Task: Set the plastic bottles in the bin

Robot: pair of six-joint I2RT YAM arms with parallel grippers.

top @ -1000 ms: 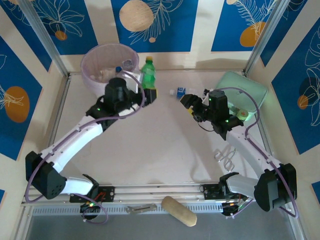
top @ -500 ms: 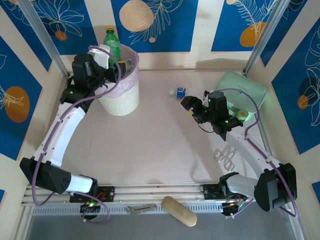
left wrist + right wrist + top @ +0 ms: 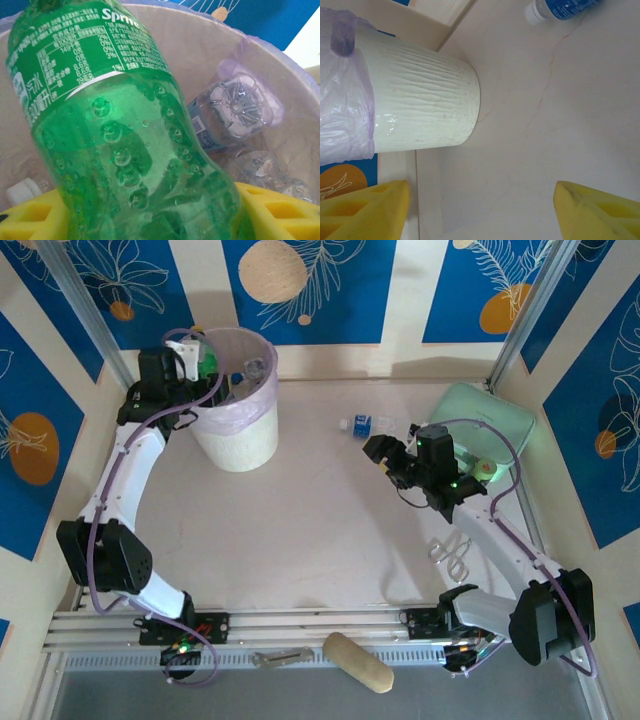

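My left gripper (image 3: 197,366) is shut on a green plastic bottle (image 3: 208,362) at the left rim of the bin (image 3: 243,445). In the left wrist view the green bottle (image 3: 115,150) sits between the yellow fingers (image 3: 277,210), its lower part inside the bag-lined bin (image 3: 210,45). Clear bottles (image 3: 235,105) lie at the bottom. A clear bottle with a blue label (image 3: 367,424) lies on the table. Just below and right of it, my right gripper (image 3: 386,454) is open and holds nothing. In the right wrist view that bottle (image 3: 562,7) is at the top edge, the bin (image 3: 425,110) at left.
A mint-green pouch (image 3: 486,423) lies at the back right behind the right arm. A metal wire piece (image 3: 452,555) rests beside the right forearm. A tan oblong object (image 3: 357,661) lies on the front rail. The enclosure walls stand close behind the bin.
The left arm has swung the green bottle from right of the bin over to its left rim and lowered it into the opening. The right arm has barely moved.
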